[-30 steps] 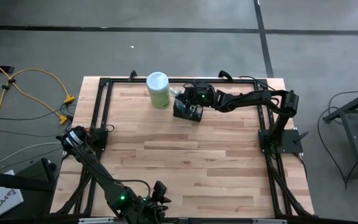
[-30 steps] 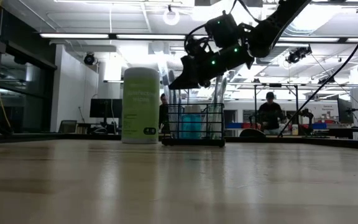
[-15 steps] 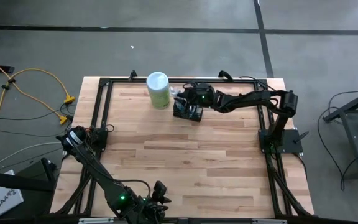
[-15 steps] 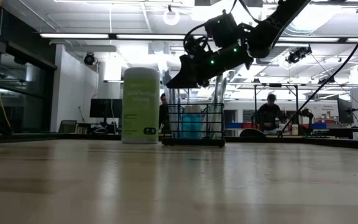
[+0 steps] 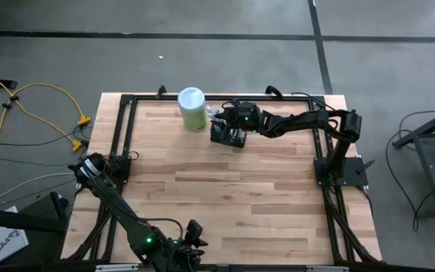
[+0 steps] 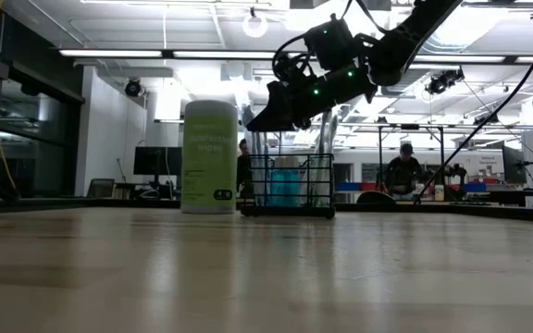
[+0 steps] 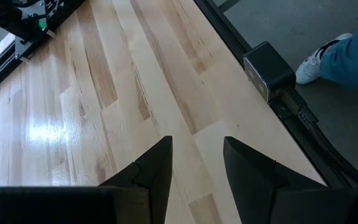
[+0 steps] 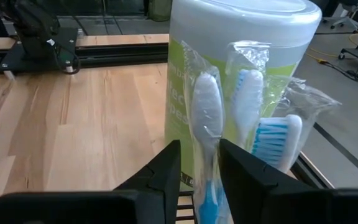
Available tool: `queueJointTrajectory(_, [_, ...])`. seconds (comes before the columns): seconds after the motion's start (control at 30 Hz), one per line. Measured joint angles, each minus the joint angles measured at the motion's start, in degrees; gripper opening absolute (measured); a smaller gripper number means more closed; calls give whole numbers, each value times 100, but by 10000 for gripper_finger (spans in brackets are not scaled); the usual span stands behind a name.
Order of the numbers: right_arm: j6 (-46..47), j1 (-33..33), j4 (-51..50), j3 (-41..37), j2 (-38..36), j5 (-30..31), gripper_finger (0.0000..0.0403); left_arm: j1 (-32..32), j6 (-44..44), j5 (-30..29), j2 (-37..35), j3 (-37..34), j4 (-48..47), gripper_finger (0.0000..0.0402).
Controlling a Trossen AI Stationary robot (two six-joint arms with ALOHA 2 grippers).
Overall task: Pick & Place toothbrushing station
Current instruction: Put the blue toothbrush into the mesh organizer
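The toothbrushing station, a small black wire basket (image 5: 227, 134) (image 6: 290, 185), stands on its base on the table near the far edge. Three wrapped toothbrushes stand upright in it, heads up. My right gripper (image 5: 220, 119) (image 6: 253, 125) reaches in from the table's right and hovers over the basket's top. It is open, with one clear-wrapped toothbrush (image 8: 207, 106) between its fingers (image 8: 199, 149). My left gripper (image 5: 195, 233) (image 7: 197, 155) waits open over the near edge with nothing between its fingers. My right gripper's fingers (image 8: 166, 165) stand on either side of the wrapped toothbrush's stem (image 8: 205, 168), below its head. They come nearly level from the table's right, slanting a little down. Whether either finger touches the wrapper I cannot tell. The toothbrush stands upright in the basket.
A pale green canister with a white lid (image 5: 192, 108) (image 6: 209, 157) (image 8: 241, 56) stands just left of the basket. A black frame (image 5: 127, 102) runs around the table. A person's shoe and trouser leg (image 7: 340, 50) show beyond the table edge. People sit far behind the table (image 6: 402, 166).
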Motion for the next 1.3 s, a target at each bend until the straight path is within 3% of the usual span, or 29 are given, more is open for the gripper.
queueJointTrajectory(0.77, [-203,62,-69,0,-11,15,99,1,2,2,0,0,-3,137])
queueJointTrajectory(1.0, [-622,305,-126,0,-13,755,99,1,4,2,0,0,-3,137])
queueJointTrajectory(1.3, [-898,424,-291,0,-85,1102,99,1,4,1,0,0,-2,137])
